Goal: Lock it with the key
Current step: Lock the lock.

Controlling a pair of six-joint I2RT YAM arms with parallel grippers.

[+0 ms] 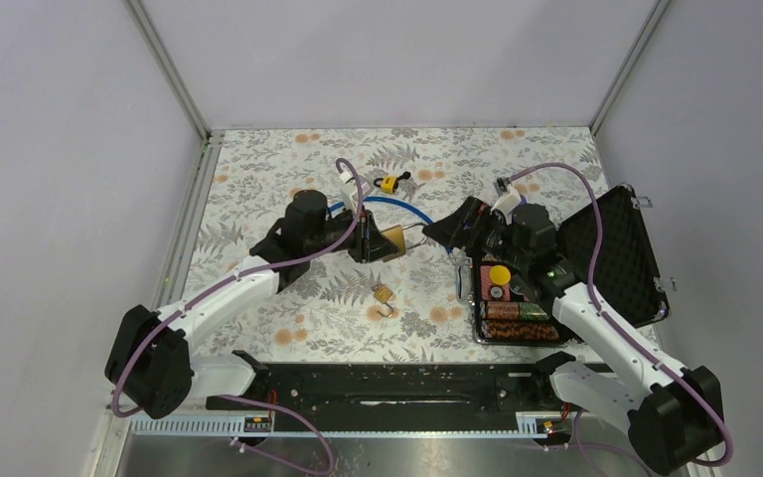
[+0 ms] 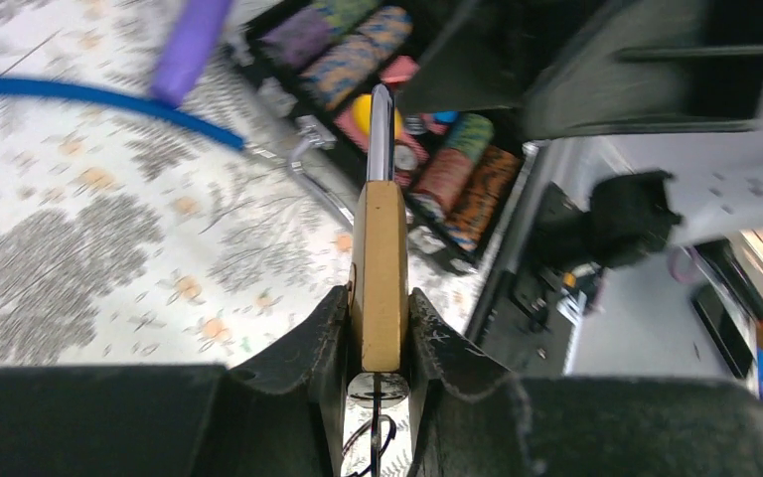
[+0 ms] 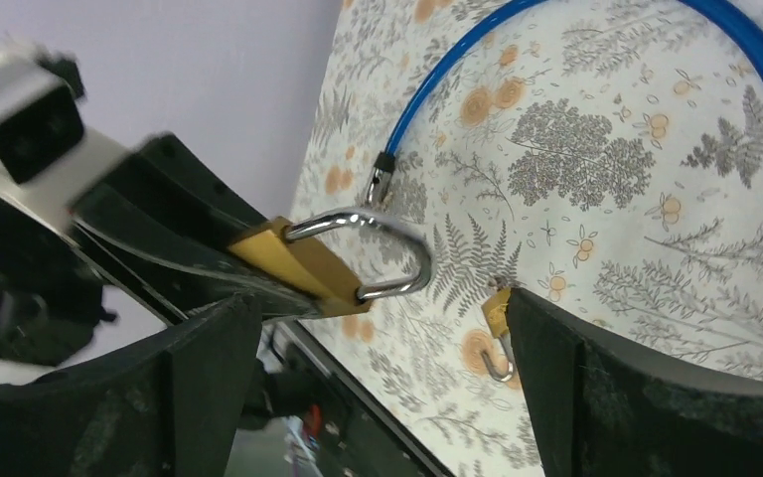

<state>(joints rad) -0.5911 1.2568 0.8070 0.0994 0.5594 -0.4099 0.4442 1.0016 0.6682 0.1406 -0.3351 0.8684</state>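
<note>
In the left hand [image 2: 378,313], a brass padlock [image 2: 378,238].

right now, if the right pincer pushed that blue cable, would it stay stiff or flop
Likely springy rather than limp: the blue cable lies in a smooth wide arc. A push would probably slide or swing it, not roll it. It looks thin, so probably light.

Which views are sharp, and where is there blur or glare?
Top external view: evenly lit and sharp. Left wrist view: brass padlock in focus, glare on its shackle, poker chips behind smeared. Right wrist view: floral tablecloth sharp, the end effector's near fingers dark and soft.
</note>
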